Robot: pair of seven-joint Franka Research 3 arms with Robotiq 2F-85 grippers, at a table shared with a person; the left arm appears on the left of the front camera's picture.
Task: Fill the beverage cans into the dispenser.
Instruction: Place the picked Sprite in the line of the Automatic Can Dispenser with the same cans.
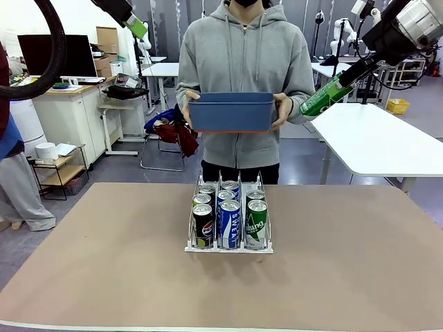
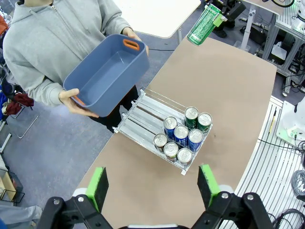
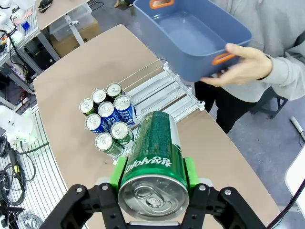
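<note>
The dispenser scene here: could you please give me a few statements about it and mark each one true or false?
1. The right gripper holds a green can. True.
2. The left gripper grips a Pepsi can. False: it is open and empty.
3. The blue bin rests on the table. False: the person holds it in the air.
4. The dispenser holds eight cans. True.

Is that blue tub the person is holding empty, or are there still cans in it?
Empty. Both wrist cameras look down into the blue tub, and its bare floor shows with no cans inside.
</note>
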